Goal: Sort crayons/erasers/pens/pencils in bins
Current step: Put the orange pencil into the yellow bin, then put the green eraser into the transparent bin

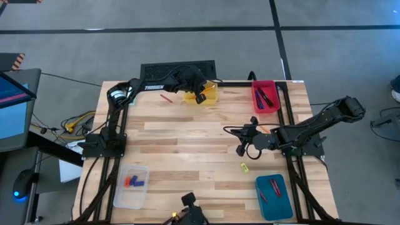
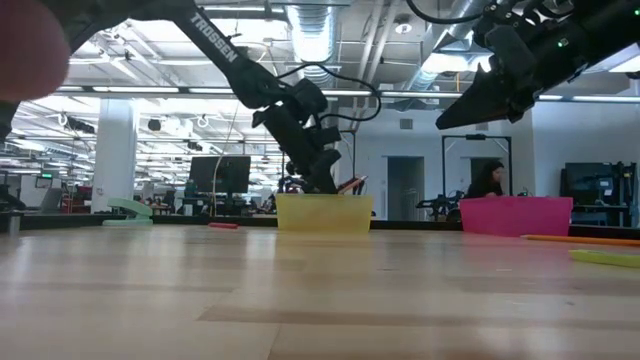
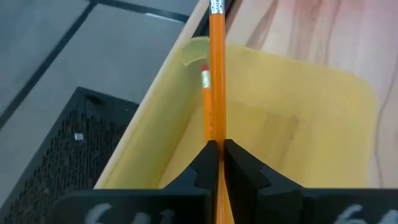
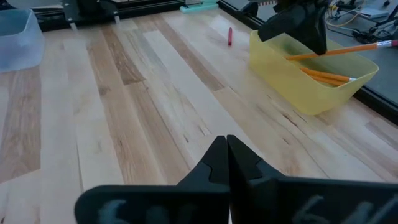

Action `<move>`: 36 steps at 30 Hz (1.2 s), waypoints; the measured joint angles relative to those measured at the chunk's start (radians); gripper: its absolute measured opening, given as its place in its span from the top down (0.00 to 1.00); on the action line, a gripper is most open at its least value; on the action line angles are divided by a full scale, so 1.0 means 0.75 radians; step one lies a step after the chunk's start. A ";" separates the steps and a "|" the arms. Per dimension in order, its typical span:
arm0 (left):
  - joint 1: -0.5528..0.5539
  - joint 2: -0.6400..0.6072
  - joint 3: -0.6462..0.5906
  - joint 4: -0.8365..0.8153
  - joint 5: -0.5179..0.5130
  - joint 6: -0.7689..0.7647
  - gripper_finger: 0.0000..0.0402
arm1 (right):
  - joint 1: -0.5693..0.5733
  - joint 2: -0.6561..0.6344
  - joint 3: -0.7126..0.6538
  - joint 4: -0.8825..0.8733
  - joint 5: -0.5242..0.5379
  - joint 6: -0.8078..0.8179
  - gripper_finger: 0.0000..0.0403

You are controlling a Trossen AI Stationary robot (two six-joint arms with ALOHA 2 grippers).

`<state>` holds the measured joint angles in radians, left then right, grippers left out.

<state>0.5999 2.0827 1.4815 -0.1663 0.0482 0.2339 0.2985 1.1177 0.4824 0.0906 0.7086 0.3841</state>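
Observation:
My left gripper (image 3: 219, 146) hangs over the yellow bin (image 1: 209, 95) at the table's far edge, shut on a long orange pencil (image 3: 216, 74). More orange pencils (image 4: 326, 76) lie inside that bin. My right gripper (image 4: 225, 144) is shut on nothing and hovers above the bare table at mid-right (image 1: 240, 150). A red crayon (image 1: 165, 97) lies flat on the table left of the yellow bin. A yellow eraser (image 1: 244, 167) lies near the teal-blue bin (image 1: 274, 197). An orange pencil (image 2: 590, 240) rests on the wood near my right arm. My left gripper pinches the orange pencil's shaft (image 3: 215, 134) between its two fingers. The pencil runs on past the fingertips along their line, its metal-banded eraser end (image 3: 216, 6) pointing away. It is lifted clear and slants above the yellow bin (image 4: 311, 81).
The red bin (image 1: 265, 97) at the far right holds dark pens. The teal-blue bin at the near right holds red crayons. The clear bin (image 1: 132, 185) at the near left holds blue and red-orange erasers. A pale-green block (image 2: 130, 209) sits at the far left. Bare wood fills the table's middle.

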 joint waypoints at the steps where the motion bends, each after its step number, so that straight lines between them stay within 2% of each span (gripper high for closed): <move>1: 0.002 0.000 0.000 -0.005 -0.001 -0.012 0.98 | 0.000 0.000 0.000 0.000 0.000 0.000 0.99; 6: 0.003 0.000 -0.001 -0.043 -0.004 -0.017 0.92 | 0.000 0.000 0.000 0.000 0.000 0.000 0.98; 15: -0.004 -0.022 0.044 -0.142 -0.029 0.023 0.71 | 0.000 0.000 0.000 -0.001 -0.001 0.009 0.99; 18: -0.029 -0.072 0.045 -0.210 -0.063 0.122 0.72 | 0.001 0.000 0.000 -0.001 -0.001 0.013 0.98; 22: -0.079 -0.167 0.028 -0.297 -0.039 0.220 0.83 | 0.001 0.000 0.000 0.001 -0.001 0.015 0.99; 27: -0.135 -0.341 -0.163 -0.235 0.001 0.238 0.98 | 0.002 0.001 0.000 0.006 0.000 0.014 0.99; 31: -0.207 -0.532 -0.444 0.017 0.008 0.166 0.98 | 0.022 0.001 0.000 0.017 -0.001 0.017 0.99; 36: -0.346 -0.778 -0.816 0.382 0.025 0.017 0.99 | 0.043 0.001 0.011 0.001 -0.003 0.148 0.99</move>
<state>0.3406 1.4995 0.8693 0.1199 0.0673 0.2464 0.3308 1.1187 0.4908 0.0914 0.7061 0.4951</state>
